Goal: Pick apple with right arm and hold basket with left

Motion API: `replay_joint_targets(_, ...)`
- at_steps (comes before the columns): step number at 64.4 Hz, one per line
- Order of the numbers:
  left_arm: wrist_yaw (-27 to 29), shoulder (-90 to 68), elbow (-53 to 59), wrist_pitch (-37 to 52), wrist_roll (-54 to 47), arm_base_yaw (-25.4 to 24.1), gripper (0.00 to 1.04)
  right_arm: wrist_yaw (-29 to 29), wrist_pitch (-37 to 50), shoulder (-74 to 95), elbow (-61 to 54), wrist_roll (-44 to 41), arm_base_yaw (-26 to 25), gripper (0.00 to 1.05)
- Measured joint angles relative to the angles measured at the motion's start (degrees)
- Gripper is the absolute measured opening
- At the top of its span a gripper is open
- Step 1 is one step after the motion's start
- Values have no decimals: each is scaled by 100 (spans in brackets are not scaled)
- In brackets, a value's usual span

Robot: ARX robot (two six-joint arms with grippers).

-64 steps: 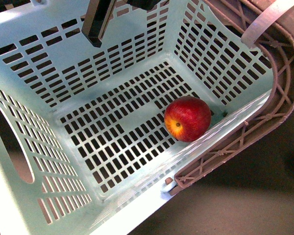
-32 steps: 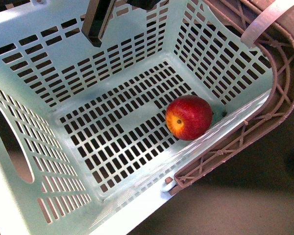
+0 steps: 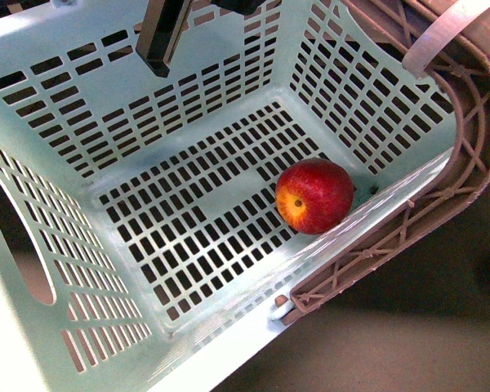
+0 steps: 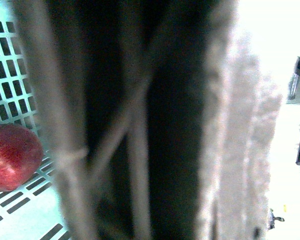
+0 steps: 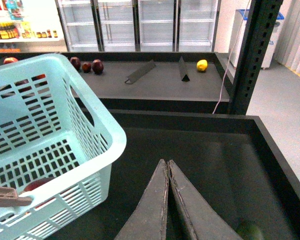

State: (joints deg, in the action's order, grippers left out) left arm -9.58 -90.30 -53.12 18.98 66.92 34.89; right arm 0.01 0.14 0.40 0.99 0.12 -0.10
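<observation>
The pale aqua basket [image 3: 188,106] fills the front view, tilted, with its brown lattice handle [image 3: 467,155] and white zip tie [image 3: 441,33] at the right. The red apple [image 3: 314,196] lies on the slotted floor against the right-hand wall, yellow patch and stem dimple facing me. My left gripper is shut on the basket. Its own fingers are hidden, because the blurred handle [image 4: 135,130] fills the left wrist view, with the apple [image 4: 12,157] beside it. My right gripper [image 5: 167,162] is shut and empty outside the basket [image 5: 90,115], over a dark bin floor. A dark gripper part [image 3: 165,37] hangs over the far wall.
Behind the bin a dark shelf carries dark red fruits [image 5: 86,65] and a yellow fruit [image 5: 202,65]. A black post [image 5: 252,55] rises at the right. A green object [image 5: 250,231] lies in the bin close to my right gripper. Glass-door fridges line the back.
The apple has rolled slightly in place, so its yellow patch and stem dimple now sit a little higher. The basket and the grippers have hardly moved.
</observation>
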Motion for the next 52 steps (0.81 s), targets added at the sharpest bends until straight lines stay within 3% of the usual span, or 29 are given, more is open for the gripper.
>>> replay_joint_targets(34,-2,0,0,0,0,0,14,2,0,-4,0,2,0,96)
replay_joint_targets(42,7,0,0,-2,2,2,14,2,0,-4,0,4,0,96)
replay_joint_targets(52,2083,0,-129,-514,968,-7,14,4,0,-4,0,4,0,96)
